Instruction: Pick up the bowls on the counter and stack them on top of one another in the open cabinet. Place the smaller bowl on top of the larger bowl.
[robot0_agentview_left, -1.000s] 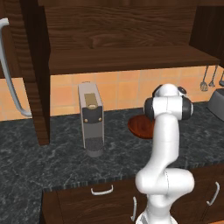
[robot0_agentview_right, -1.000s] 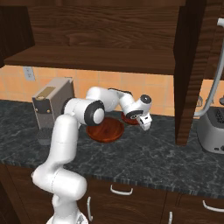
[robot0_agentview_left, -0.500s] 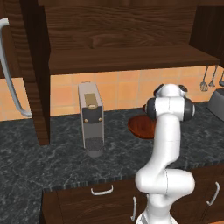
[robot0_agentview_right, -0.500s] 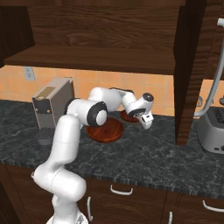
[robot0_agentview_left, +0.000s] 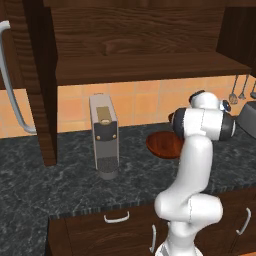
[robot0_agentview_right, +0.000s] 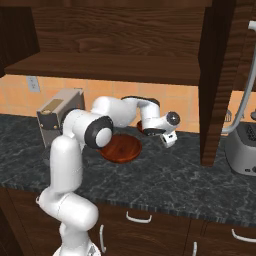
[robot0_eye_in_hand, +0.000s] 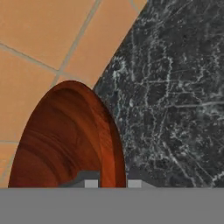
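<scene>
at the far left of the counter (robot0_agentview_left: 60, 185) stands a grey coffee machine (robot0_agentview_left: 104, 135), clear of your work, so you can leave it be. move right and you meet the larger bowl (robot0_agentview_right: 120, 147), sitting flat on the stone below the open cabinet (robot0_agentview_right: 115, 67). just right of it is the gripper (robot0_agentview_right: 168, 139), low near the tiled wall (robot0_eye_in_hand: 48, 48), with the smaller bowl (robot0_eye_in_hand: 70, 140) close against its tips in the hand view (its rim appears to run between them). the claw has closed on that rim and is already lifting the bowl off the counter. my judgement: the smaller bowl belongs on the larger one first, so think about order. as you lift, rise straight and keep well off the cabinet's right side panel (robot0_agentview_right: 215, 80).
</scene>
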